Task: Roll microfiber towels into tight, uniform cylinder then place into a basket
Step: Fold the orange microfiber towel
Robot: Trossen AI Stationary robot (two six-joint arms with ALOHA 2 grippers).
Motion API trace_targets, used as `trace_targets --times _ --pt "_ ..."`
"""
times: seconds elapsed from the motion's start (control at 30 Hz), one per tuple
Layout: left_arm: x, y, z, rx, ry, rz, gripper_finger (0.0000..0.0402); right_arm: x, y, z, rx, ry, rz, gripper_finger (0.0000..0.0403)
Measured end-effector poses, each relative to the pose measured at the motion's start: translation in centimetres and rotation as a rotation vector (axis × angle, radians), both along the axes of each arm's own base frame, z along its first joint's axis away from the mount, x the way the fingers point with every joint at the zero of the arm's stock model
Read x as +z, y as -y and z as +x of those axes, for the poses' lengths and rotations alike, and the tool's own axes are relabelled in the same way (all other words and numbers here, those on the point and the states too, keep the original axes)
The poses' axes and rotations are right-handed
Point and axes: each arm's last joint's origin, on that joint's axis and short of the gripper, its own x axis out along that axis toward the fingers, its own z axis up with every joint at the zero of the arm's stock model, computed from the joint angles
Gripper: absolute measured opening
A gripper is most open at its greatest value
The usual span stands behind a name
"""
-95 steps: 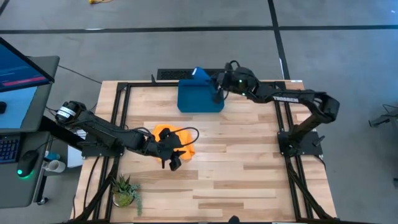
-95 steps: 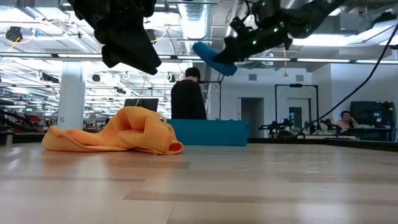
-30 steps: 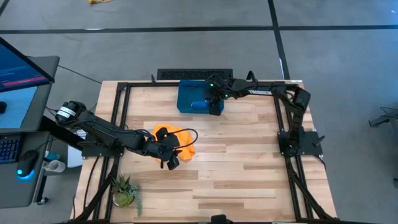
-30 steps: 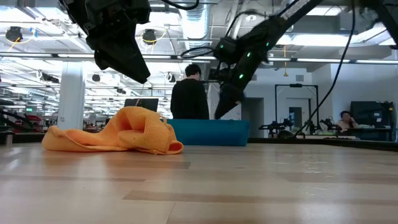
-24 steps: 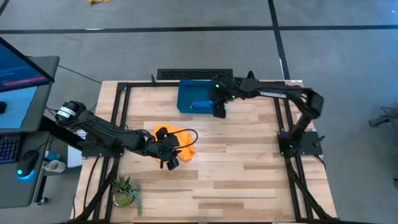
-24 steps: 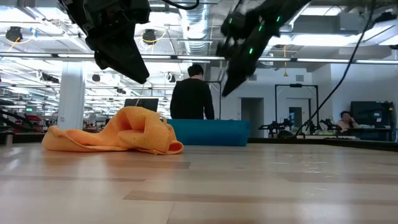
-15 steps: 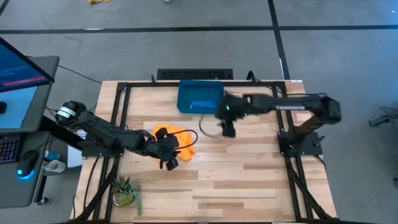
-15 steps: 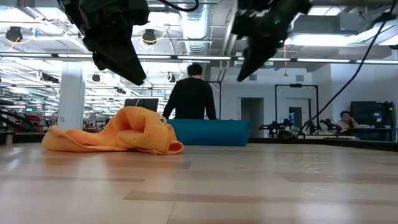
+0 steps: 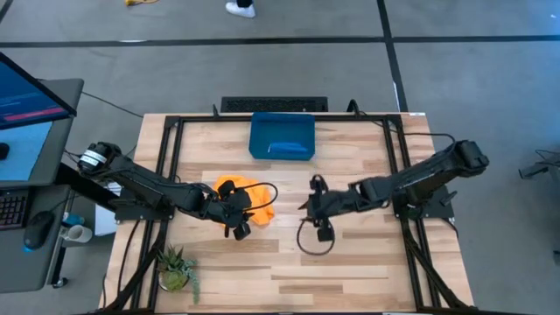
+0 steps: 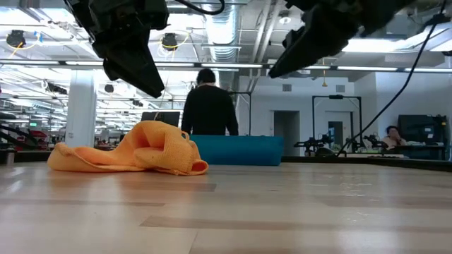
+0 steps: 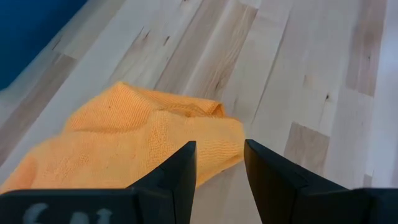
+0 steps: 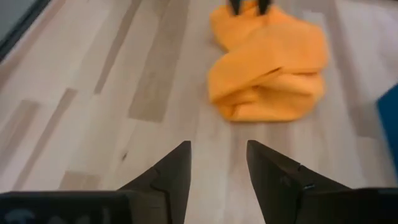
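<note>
**One towel binned, the orange one still loose**

A blue rolled towel lies in the basket. The orange towel sits crumpled on the tabletop, unrolled, so its rolling and placing remain. The left gripper hovers with fingers spread, the cloth just ahead. The right gripper faces it, fingers apart and empty. The tabletop is pale wood planks; beyond it, a person stands in an open workshop.

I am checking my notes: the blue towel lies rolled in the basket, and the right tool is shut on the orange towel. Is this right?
Not quite. The right tool is open and holds nothing; the right wrist view shows the orange towel lying ahead of its fingers, apart. The blue towel is indeed in the basket.
</note>
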Motion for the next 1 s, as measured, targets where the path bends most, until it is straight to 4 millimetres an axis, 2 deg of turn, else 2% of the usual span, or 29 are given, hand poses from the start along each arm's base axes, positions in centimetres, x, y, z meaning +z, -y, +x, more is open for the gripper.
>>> trace_targets --times 0.13,0.23,0.4,0.57,0.7,0.83,1.0 --pt "0.0 0.1 -0.1 0.017 -0.003 -0.014 0.0125 -0.8 -1.3 -0.1 0.035 -0.024 -0.015 0.0175" --pt "-0.5 0.5 -0.1 0.000 -0.027 0.009 0.0125 -0.8 -1.4 -0.1 0.036 -0.020 -0.015 0.0173" --pt "-2.5 2.1 -0.1 -0.064 -0.118 0.041 0.0125 -0.4 -0.8 0.2 0.026 0.009 -0.018 0.0170" --pt "-4.0 3.9 -0.9 -0.156 -0.224 0.072 0.0125 -0.3 0.3 0.6 -0.009 0.020 -0.021 0.0169" --pt "-3.8 4.7 -1.7 -0.170 -0.266 0.091 0.0125 -0.4 1.2 0.8 -0.041 0.019 -0.019 0.0168" --pt "-2.0 5.5 -2.1 -0.111 -0.286 0.105 0.0125 -0.4 1.6 0.8 -0.083 0.007 0.014 0.0166" --pt "-1.5 6.3 -2.8 -0.054 -0.242 0.200 0.0125 -0.5 1.7 0.8 -0.090 0.000 0.023 0.0167"
